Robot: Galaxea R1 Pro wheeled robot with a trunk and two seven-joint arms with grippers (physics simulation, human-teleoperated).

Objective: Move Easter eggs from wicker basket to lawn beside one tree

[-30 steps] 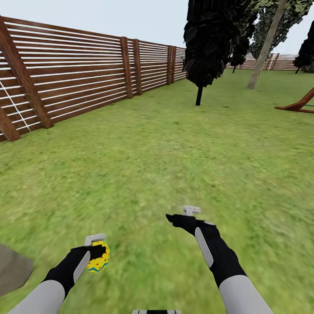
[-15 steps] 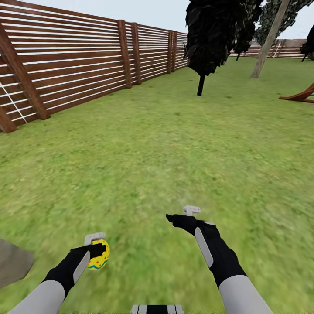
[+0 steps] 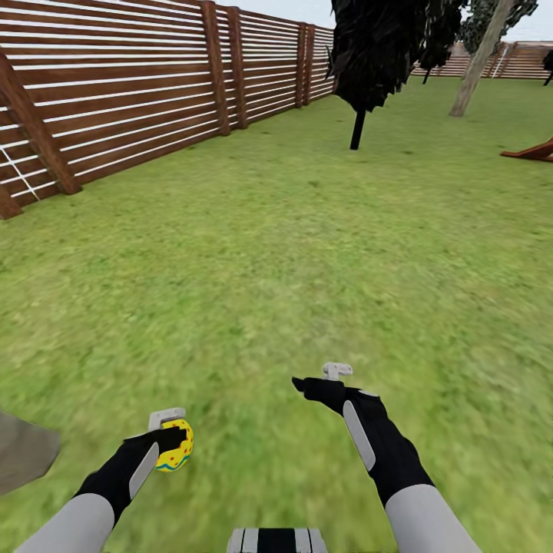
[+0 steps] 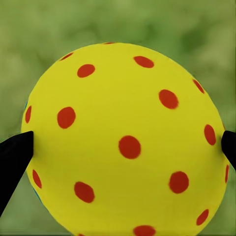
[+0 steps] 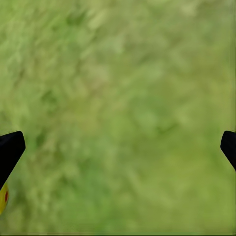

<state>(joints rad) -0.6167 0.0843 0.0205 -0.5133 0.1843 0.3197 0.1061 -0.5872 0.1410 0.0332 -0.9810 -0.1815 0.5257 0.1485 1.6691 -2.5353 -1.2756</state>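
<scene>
One Easter egg [image 3: 179, 452], yellow with red dots and a blue zigzag, sits in my left gripper [image 3: 172, 439], which is shut on it low at the left over the lawn [image 3: 253, 253]. In the left wrist view the egg [image 4: 128, 93] bulges between the two black fingertips [image 4: 12, 157]. My right gripper [image 3: 316, 378] hovers open above the grass with nothing between its fingers [image 5: 9, 150]. A sliver of yellow [image 5: 2, 199] shows at the edge of the right wrist view. A tree [image 3: 480, 57] with a pale trunk stands far ahead on the right. The wicker basket is out of view.
A brown slatted fence [image 3: 115, 84] runs along the left side into the distance. An all-black tree [image 3: 358, 127] with a thin trunk stands ahead in the middle. A reddish wooden structure [image 3: 531, 151] lies at the right edge. A grey-brown shape [image 3: 21, 455] shows at the lower left.
The whole picture has shifted: fence and trees sit higher and larger, so the camera moved. Both arms hold the same pose, the egg still in the left gripper.
</scene>
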